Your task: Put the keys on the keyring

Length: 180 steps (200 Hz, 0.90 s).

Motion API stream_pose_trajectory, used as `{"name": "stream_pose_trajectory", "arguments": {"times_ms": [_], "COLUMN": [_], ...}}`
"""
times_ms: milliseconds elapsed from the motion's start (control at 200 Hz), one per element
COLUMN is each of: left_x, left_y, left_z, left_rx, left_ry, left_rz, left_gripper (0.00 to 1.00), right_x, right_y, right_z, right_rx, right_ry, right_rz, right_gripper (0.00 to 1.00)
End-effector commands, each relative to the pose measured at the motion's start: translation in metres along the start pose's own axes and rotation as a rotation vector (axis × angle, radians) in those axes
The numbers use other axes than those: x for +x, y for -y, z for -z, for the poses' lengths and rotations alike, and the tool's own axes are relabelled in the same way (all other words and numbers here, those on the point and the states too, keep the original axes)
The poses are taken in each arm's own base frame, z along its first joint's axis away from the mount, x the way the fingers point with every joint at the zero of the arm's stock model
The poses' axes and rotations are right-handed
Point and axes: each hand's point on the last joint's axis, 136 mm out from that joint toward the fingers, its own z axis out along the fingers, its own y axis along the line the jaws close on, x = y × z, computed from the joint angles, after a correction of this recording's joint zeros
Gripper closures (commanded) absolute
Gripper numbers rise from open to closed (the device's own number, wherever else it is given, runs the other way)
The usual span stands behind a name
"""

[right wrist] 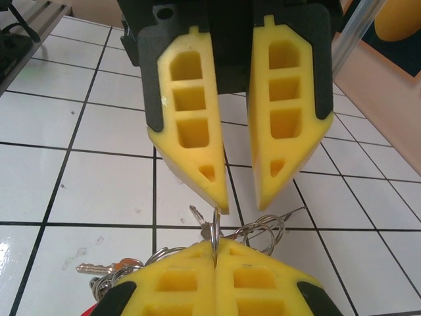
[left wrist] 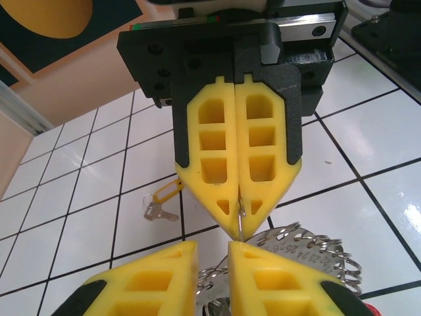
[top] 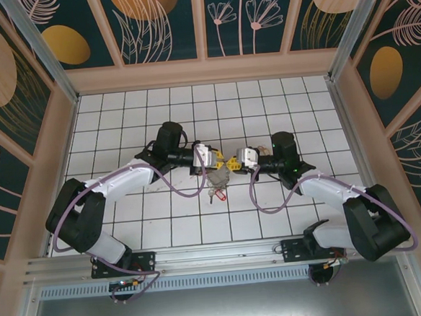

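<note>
behind the right pincer gripping the keyring, the keys sit half-hidden.

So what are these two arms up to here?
They meet tip to tip over the tiled table. The right gripper is shut on a thin metal part of the keyring; the left gripper faces it, jaws apart, empty. The yellow-tagged keys lie loose on the table, not yet threaded on.

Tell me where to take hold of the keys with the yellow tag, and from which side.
Grip the yellow tag, probably from straight above, fingers across its narrow width. The keys lie flat on the tile, so there is little to pinch on the metal; the tag sticks out from them, clear of the keyring.
</note>
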Motion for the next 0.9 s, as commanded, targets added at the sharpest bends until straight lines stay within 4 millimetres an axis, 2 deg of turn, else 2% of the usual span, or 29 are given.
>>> {"name": "stream_pose_trajectory", "arguments": {"times_ms": [0,170,275,390,731,896], "left_x": [-0.012,-0.008,-0.005,-0.009,-0.005,-0.006], "left_y": [0.005,0.007,0.006,0.007,0.004,0.007], "left_z": [0.011,0.012,0.008,0.002,-0.008,-0.015], "left_rx": [0.01,0.011,0.016,0.039,0.023,0.043], "left_ry": [0.047,0.028,0.038,0.065,0.066,0.076], "left_rz": [0.006,0.021,0.06,0.074,0.113,0.125], "left_gripper": [0.76,0.71,0.7,0.69,0.73,0.79], "right_x": [-0.006,-0.007,-0.012,-0.013,-0.018,-0.019], "right_y": [0.003,0.001,-0.002,0.002,0.002,0.0], "right_z": [0.003,0.003,0.003,0.003,0.001,-0.001], "right_rx": [0.012,0.0,-0.021,-0.009,-0.009,-0.016], "right_ry": [0.025,0.031,0.047,0.048,0.081,0.096], "right_rz": [0.034,0.041,0.048,0.055,0.052,0.046], "right_gripper": [1.0,1.0,1.0,1.0,1.0,1.0]}}
